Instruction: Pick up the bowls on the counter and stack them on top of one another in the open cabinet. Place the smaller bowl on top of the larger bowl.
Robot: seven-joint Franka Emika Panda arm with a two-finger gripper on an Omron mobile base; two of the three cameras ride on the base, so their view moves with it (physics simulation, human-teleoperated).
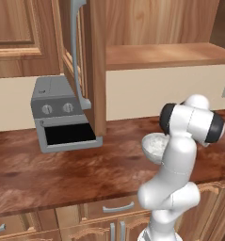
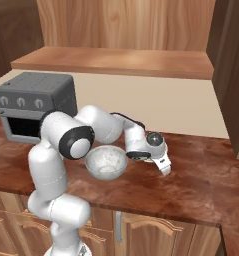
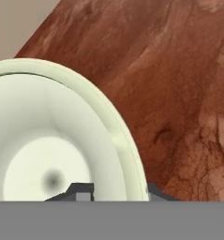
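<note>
The glossy dark reddish-brown wood-grain tabletop [image 1: 62,174] runs the width of the scene, above wooden drawers with grey handles [image 1: 117,207]. At its back left stands a grey toaster oven with three front knobs and a dark open cavity [image 1: 62,115]. The mid-brown wooden wall cabinet [image 1: 161,54] hangs over the tabletop with its plain shelf bare. Its door, bearing a long grey bar handle [image 1: 75,52], is swung outward and hangs in front of the toaster oven's right side in the left base view. A panelled wooden cabinet without a handle [image 1: 15,33] sits further left.

The wide round grey-white speckled stone-look bowl [image 2: 106,162] rests upright on the tabletop near the front edge. In the right base view it lies just beside the arm's elbow, and the white arm partly screens it in the left base view.

The claw [image 3: 119,191] is low over the tabletop, to the right of the grey bowl in the right base view. The hand view shows the plain pale cream round bowl [image 3: 48,150] directly at the claw, its rim passing between the two dark fingertips [image 3: 80,190], one inside the bowl and one outside. The fingers stand narrowly apart about that rim. Whether they press it cannot be told. The cream bowl sits on the tabletop.
</note>
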